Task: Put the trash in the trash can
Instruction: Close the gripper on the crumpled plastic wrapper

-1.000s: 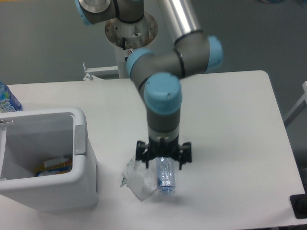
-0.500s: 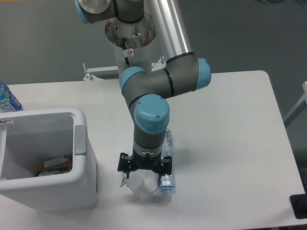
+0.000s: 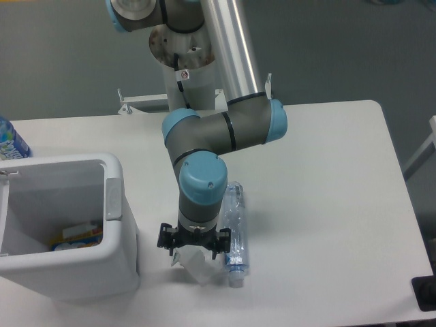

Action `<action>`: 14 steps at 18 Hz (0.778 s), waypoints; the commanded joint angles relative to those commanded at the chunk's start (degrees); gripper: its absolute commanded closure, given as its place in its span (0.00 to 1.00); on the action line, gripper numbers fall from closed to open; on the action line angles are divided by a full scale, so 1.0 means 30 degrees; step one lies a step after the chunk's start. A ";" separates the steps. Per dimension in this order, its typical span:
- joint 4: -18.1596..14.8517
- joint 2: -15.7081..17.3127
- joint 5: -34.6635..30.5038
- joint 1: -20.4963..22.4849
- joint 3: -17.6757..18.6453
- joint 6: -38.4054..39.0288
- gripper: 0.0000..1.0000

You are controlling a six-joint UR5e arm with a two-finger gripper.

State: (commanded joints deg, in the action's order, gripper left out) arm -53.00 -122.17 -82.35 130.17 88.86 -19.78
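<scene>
The crumpled white plastic wrapper (image 3: pixel 197 266) lies on the white table (image 3: pixel 327 177), right under the black two-finger gripper (image 3: pixel 193 246), whose open jaws are still above it; they're not gripping it. Just beside it on the right lies the long flattened clear plastic bottle (image 3: pixel 235 231). To the left stands the white rectangular plastic bin (image 3: pixel 112 204), some packaging inside. An upright blue-labelled bottle (image 3: pixel 8 139) peeks in at far left.
</scene>
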 joint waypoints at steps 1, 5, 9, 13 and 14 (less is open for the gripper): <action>0.0029 -0.0030 -0.0029 0.0000 0.0058 0.0029 0.00; 0.0087 -0.0176 -0.0497 -0.0029 0.0059 0.0029 0.07; 0.0088 -0.0176 -0.0586 -0.0030 0.0059 0.0059 0.50; 0.0088 -0.0176 -0.0703 -0.0059 0.0059 0.0059 0.87; 0.0088 -0.0147 -0.0703 -0.0059 0.0059 0.0059 0.89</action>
State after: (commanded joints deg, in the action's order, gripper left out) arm -52.73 -122.61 -84.46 129.99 89.03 -19.60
